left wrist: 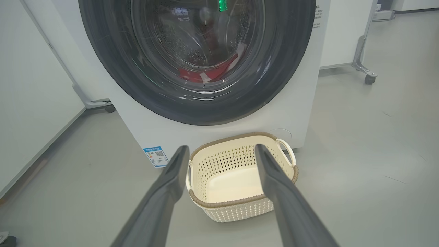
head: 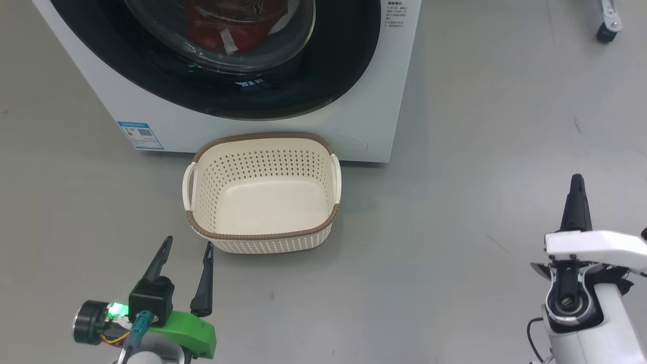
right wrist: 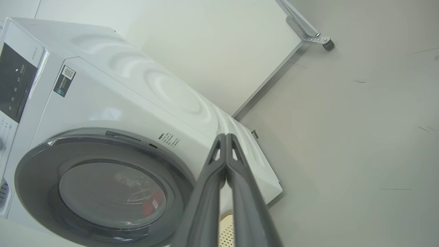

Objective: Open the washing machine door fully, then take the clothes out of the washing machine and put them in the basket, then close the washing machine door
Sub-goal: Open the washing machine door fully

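So the washing machine door (head: 328, 76) is closed, red clothes (head: 212, 30) behind the glass, jerseys maybe. The basket (head: 263, 139) sits right in front. The left gripper (head: 188, 241) is spread wide, the right gripper (head: 576, 179) pinched together.

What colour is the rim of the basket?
Brown, with a woven look, on the cream perforated basket. The head view shows it best.

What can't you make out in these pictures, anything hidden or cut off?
- Washing machine door: head view, its upper part is cut off by the top edge.
- Clothes: head view, red patches behind the door's bulging glass and glare; how many pieces can't be told.
- Black text beside the door: head view, too small to read.
- Basket: right wrist view, just a sliver at the bottom edge between the right gripper's fingers.
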